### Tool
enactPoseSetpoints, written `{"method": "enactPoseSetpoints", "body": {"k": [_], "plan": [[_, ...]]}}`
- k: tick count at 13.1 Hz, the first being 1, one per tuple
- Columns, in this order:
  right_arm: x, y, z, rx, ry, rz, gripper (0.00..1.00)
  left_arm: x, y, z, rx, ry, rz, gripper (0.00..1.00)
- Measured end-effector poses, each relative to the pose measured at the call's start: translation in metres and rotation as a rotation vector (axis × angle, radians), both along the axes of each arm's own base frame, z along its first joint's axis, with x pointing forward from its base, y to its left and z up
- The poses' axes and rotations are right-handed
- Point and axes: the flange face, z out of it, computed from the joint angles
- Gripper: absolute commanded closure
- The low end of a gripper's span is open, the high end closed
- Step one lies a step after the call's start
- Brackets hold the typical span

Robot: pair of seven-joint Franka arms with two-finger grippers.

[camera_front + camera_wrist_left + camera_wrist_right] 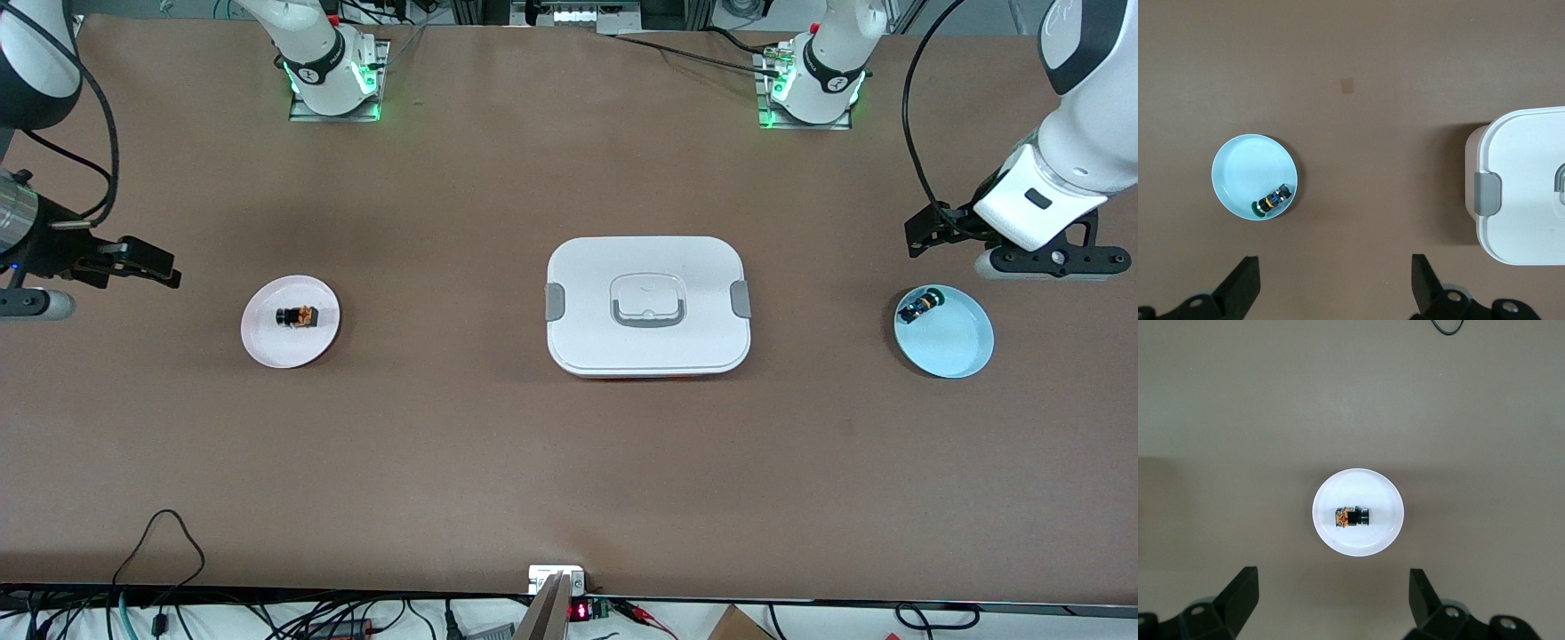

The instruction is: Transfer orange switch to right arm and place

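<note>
The orange switch (298,316) lies on its side on a small white plate (271,347) toward the right arm's end of the table. The right wrist view shows the switch (1352,517) in the middle of that plate (1378,537). My right gripper (164,267) (1333,587) hangs open and empty over bare table beside the plate. My left gripper (920,233) (1335,273) is open and empty too, over bare table beside a light blue plate (956,347) at the left arm's end.
A green-capped switch (919,307) (1273,199) lies at the rim of the light blue plate (1245,167). A white lidded box (647,307) (1521,187) with grey clasps sits mid-table. Cables (160,542) trail over the table edge nearest the front camera.
</note>
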Motion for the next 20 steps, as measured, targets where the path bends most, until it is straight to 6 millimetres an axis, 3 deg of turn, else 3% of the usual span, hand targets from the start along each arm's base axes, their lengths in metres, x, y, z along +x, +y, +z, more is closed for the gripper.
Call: {"method": "enactPoseSetpoints", "body": {"k": [4,7,9,20], "plan": [[-0.025,0.004,-0.011,-0.051,-0.028,0.022,0.0,0.0,0.0,0.0,0.0,0.0,-0.001,0.0],[-0.04,0.007,0.008,-0.061,-0.048,0.045,0.0,0.0,-0.003,0.0,0.0,0.002,-0.006,0.0],[-0.044,0.008,0.02,-0.061,-0.059,0.05,0.0,-0.001,-0.004,0.0,0.0,0.002,-0.007,0.0],[-0.047,0.014,0.019,-0.021,-0.029,0.049,0.0,0.014,-0.005,-0.005,-0.008,-0.03,-0.01,0.0]]}}
